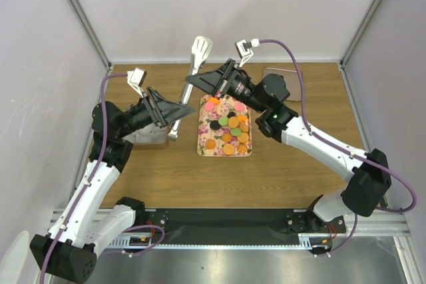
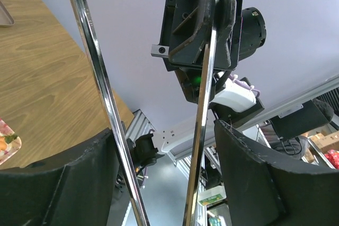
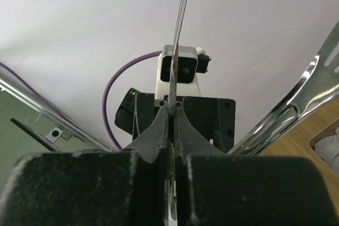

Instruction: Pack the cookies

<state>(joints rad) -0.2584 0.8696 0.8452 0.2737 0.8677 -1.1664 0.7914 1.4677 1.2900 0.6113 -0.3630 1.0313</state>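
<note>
The cookies point(image 1: 229, 131), small orange, green, pink and black discs, lie on a flowered tray point(image 1: 203, 149) at the table's middle. Metal tongs point(image 1: 194, 64) are lifted to the left of the tray, heads pointing to the back. My right gripper point(image 1: 190, 81) is shut on one thin arm of the tongs point(image 3: 180, 25), seen edge-on between its pads point(image 3: 172, 112). My left gripper point(image 1: 189, 107) is open, and both tong arms point(image 2: 95, 78) pass between its wide-apart fingers point(image 2: 164, 130). The left arm of the tongs lies against the left finger point(image 2: 58, 178).
A clear plastic container point(image 1: 143, 136) sits under my left arm, and another point(image 1: 283, 71) stands at the back right. A white crinkled paper cup point(image 3: 329, 149) shows at the right wrist view's edge. A corner of the tray point(image 2: 8, 141) shows in the left wrist view.
</note>
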